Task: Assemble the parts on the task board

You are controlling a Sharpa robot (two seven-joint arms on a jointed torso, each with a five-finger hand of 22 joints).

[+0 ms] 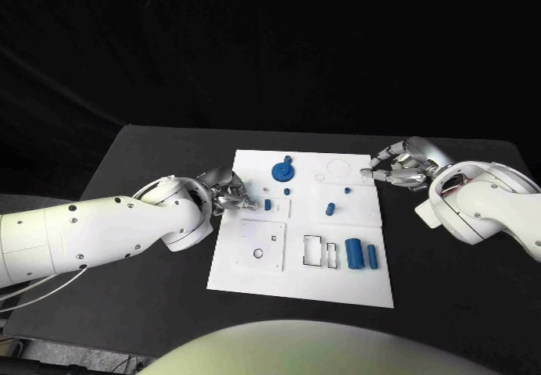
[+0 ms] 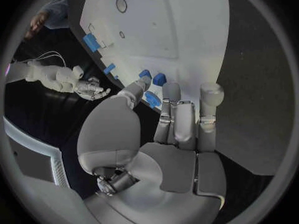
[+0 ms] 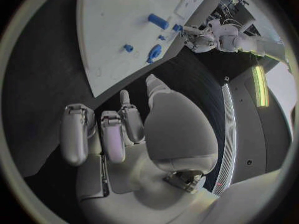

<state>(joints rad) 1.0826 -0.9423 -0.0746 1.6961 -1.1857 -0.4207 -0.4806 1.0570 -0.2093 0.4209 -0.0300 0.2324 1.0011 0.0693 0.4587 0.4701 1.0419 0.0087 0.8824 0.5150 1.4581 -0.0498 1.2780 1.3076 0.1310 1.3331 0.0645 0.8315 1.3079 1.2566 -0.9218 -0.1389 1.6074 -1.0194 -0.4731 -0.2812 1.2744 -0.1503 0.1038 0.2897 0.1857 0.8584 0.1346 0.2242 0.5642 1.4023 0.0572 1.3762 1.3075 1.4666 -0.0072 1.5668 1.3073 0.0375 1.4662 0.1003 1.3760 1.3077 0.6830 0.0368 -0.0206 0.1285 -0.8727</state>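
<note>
- Board (image 1: 302,273) is lying mid-table (image 1: 135,156), long side running away from the robot.
- Left hand (image 1: 229,192) is hovering at the board's left edge, fingertips (image 2: 142,84) closing on a small blue part (image 2: 152,98); whether it is actually pinched, cannot tell.
- Right hand (image 1: 397,167) is sitting at the board's far right corner, fingers curled loosely apart, nothing in them.
- Blue gear (image 1: 283,170) is lying near the far edge, between the two hands.
- Small peg (image 1: 331,208) is resting mid-board, clear of both hands.
- Two blue cylinders (image 1: 362,253) are lying side by side toward the near right, just beside a rectangular cut-out (image 1: 320,251).
- Square plate (image 1: 260,244) with a round hole is sitting near the left arm (image 1: 102,234), which is overlapping the board's left rim.
</note>
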